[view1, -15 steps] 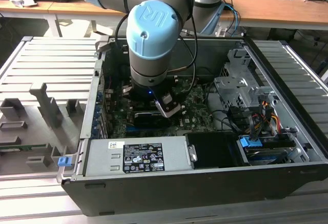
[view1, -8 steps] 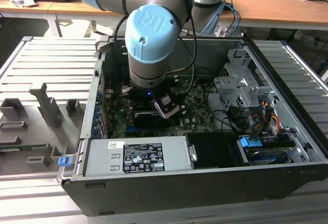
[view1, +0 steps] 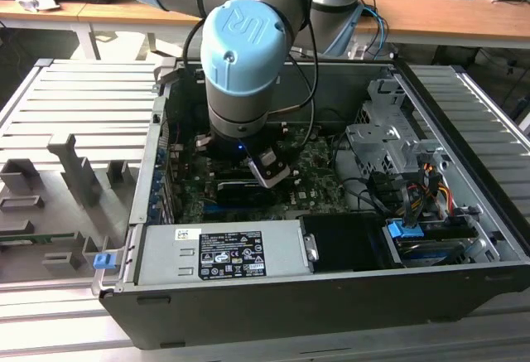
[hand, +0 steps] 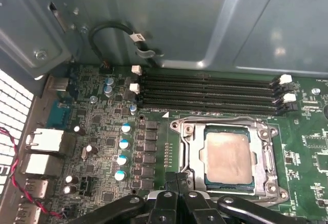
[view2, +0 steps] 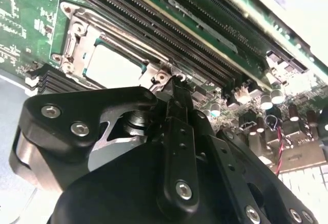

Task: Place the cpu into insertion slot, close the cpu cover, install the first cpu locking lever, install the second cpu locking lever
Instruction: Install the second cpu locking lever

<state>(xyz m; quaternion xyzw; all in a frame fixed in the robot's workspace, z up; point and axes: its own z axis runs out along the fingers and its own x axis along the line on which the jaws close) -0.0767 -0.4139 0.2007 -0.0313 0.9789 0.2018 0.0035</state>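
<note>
One gripper (hand: pixel 177 183), fingers pressed together and holding nothing, hovers beside the cpu cover (hand: pixel 266 155) lowered over the cpu (hand: pixel 229 155); a careless push could scrape the motherboard (hand: pixel 102 147).

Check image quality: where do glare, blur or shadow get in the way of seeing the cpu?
Second wrist view: the cpu washes out pale under glare, and the near gripper body is soft. First wrist view: the cpu is evenly lit and sharp. Exterior view: the motherboard sits in the arm's shadow.
</note>
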